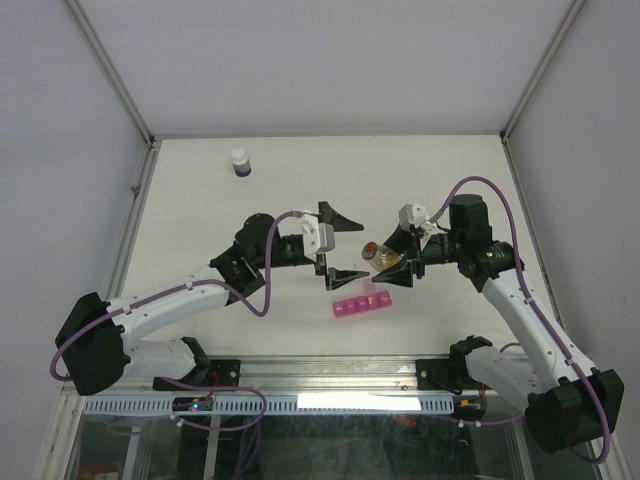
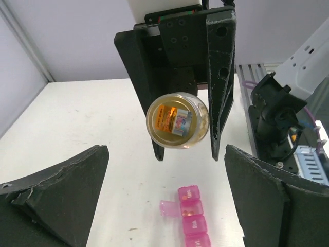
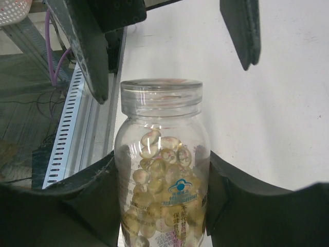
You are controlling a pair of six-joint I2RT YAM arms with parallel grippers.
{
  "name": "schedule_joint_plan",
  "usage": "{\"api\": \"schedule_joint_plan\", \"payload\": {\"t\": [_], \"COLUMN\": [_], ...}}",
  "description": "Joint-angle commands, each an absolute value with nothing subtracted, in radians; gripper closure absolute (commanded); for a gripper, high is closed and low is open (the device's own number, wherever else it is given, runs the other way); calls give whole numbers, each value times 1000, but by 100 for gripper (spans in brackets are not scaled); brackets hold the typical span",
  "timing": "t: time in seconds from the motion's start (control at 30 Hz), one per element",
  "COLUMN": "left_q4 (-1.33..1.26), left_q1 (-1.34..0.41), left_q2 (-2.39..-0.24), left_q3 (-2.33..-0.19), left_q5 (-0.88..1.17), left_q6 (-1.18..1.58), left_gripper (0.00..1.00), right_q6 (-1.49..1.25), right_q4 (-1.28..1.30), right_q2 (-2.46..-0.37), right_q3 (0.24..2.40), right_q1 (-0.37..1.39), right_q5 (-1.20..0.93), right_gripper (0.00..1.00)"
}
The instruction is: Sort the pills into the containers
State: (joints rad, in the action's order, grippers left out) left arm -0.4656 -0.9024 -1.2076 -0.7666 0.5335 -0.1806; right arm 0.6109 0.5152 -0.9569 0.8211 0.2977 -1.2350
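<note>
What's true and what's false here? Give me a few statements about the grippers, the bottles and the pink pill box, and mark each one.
1. The right gripper is shut on the clear pill bottle. True.
2. The left gripper grips the pink pill box. False: it is open and empty; the box lies on the table.
3. One lid of the pill box is flipped open. True.
4. The white-capped bottle touches the pill box. False: it stands apart, toward the table's far left corner.
</note>
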Motion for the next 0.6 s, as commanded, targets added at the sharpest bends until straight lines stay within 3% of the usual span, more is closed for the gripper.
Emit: {"api": "schedule_joint_plan", "payload": {"t": [0.0, 0.23, 0.4, 0.57], "left_q4": [-630, -616, -393, -119], "left_q1": [-899, -899, -927, -1075], "left_q2": [-1100, -977, -958, -1051], "left_q3": [-695, -639, -714, -885], "left_q5": [442, 353, 163, -90], "left_q6": [78, 445, 601, 524], "left_gripper": [1, 2, 22, 25], "right_q6": [606, 607, 607, 607], "right_q4": [470, 469, 469, 469], "right_q2": [-954, -956, -959, -960], "right_q3": [863, 863, 864, 864], "right_q1": [293, 293, 294, 294], "right_q5": [-1241, -1238, -1238, -1237], "right_gripper": [100, 100, 100, 100]}}
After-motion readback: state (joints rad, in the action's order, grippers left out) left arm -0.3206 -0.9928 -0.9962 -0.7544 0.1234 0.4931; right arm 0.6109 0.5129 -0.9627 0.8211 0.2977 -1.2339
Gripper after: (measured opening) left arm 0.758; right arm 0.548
